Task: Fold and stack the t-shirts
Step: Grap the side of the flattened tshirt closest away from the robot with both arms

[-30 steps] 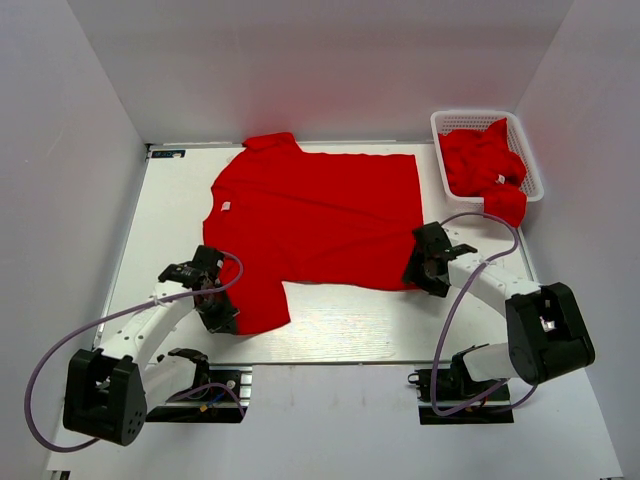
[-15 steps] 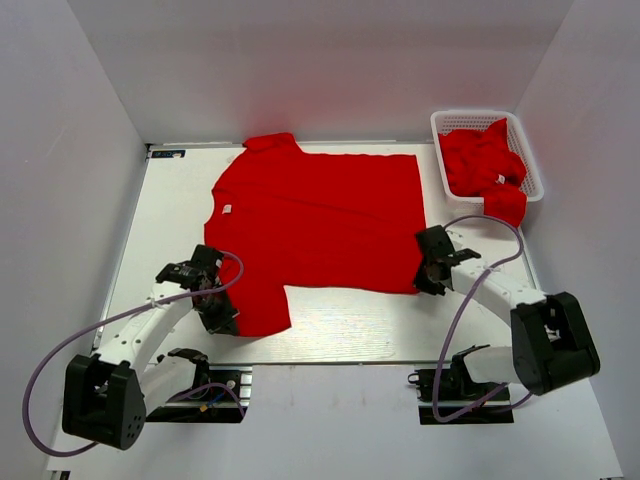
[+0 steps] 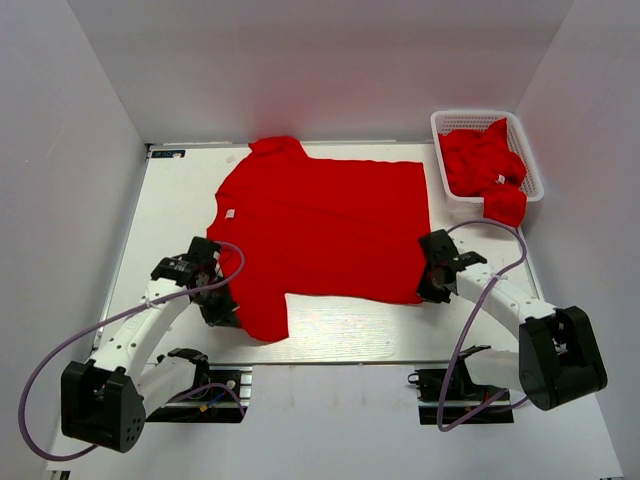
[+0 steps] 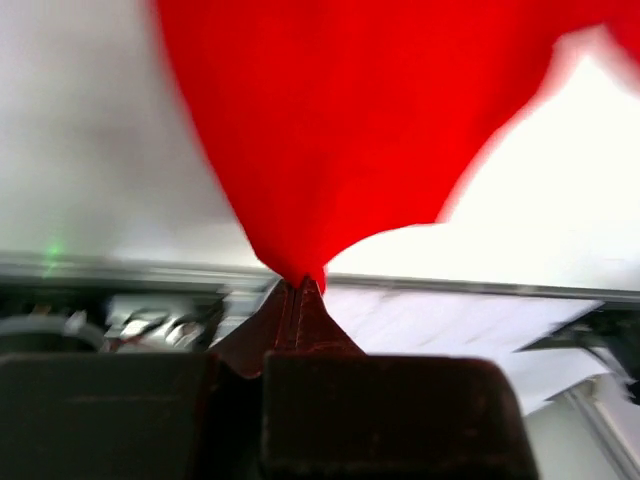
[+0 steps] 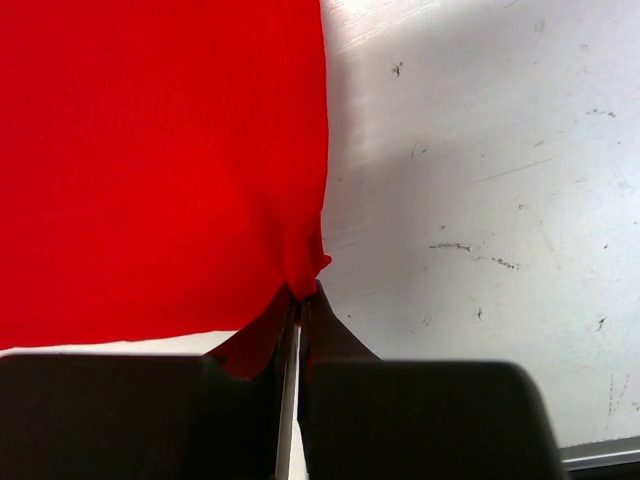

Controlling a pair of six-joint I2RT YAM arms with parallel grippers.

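White table (image 3: 170, 210), boxed in by plain white walls (image 3: 330, 70). One shirt (image 3: 320, 230), bright red and short-sleeved, lies mostly flat at the table's centre, collar toward 9 o'clock. One basket (image 3: 465, 118) at 2 o'clock holds a heap of red shirts (image 3: 485, 165), number unclear. Two grippers grip the cloth: the left gripper (image 3: 222, 312) is clamped on the 7 o'clock sleeve, the right gripper (image 3: 428, 290) on the 5 o'clock hem corner.

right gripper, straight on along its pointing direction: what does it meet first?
The t-shirt: the right gripper is shut on its corner, and its line runs steeply down to the table just beneath.
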